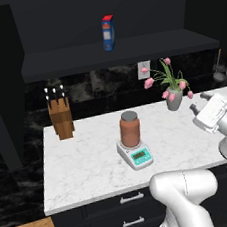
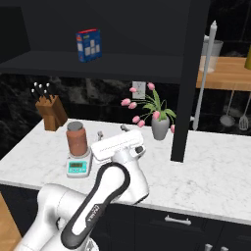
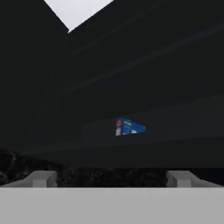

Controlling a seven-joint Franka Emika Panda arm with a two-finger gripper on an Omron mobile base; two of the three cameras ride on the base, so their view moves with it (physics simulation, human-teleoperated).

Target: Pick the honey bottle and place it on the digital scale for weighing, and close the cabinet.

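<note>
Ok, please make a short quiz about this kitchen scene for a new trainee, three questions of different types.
1. True or false: the honey bottle stands on the digital scale.
2. What stands in the open cabinet? A) a blue carton B) a kettle C) a bowl
3. Fill in: the gripper is ____ and holds nothing.

Key:
1. True.
2. A, the blue carton.
3. Open.

scale (image 2: 78, 165) display: too small to read | cabinet (image 2: 188, 78) door: top cut off | carton (image 3: 128, 127): blurred
</note>
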